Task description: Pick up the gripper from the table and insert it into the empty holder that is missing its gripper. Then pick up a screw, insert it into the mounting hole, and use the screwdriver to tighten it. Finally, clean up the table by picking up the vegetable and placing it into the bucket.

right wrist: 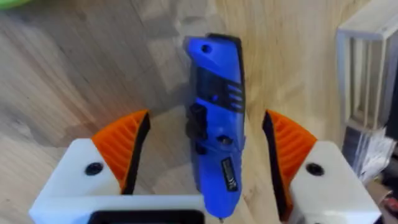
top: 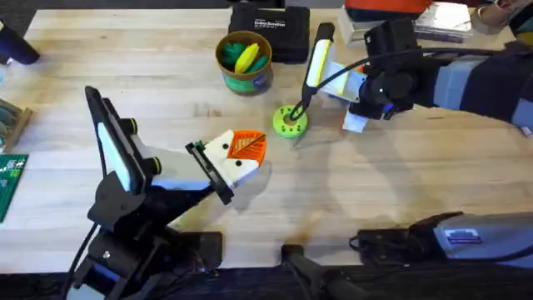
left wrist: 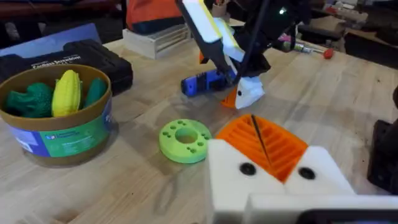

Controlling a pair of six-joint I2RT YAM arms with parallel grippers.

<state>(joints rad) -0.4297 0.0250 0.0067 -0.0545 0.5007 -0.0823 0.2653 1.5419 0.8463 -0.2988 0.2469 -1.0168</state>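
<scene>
The blue screwdriver lies flat on the wooden table, between the orange ribbed pads of my open right gripper; a gap shows on each side. From the left wrist view, the screwdriver sits under the right gripper. My left gripper hovers mid-table, its two orange pads pressed together, nothing visible between them. The bucket stands at the back, holding yellow and green toy foods. The loose gripper, the holder, a screw and a loose vegetable are out of view.
A lime-green ring disc lies between the two grippers, in front of the bucket. Behind the bucket sits a black case. A green circuit board rests at the table's left edge. Books and tools crowd the far right.
</scene>
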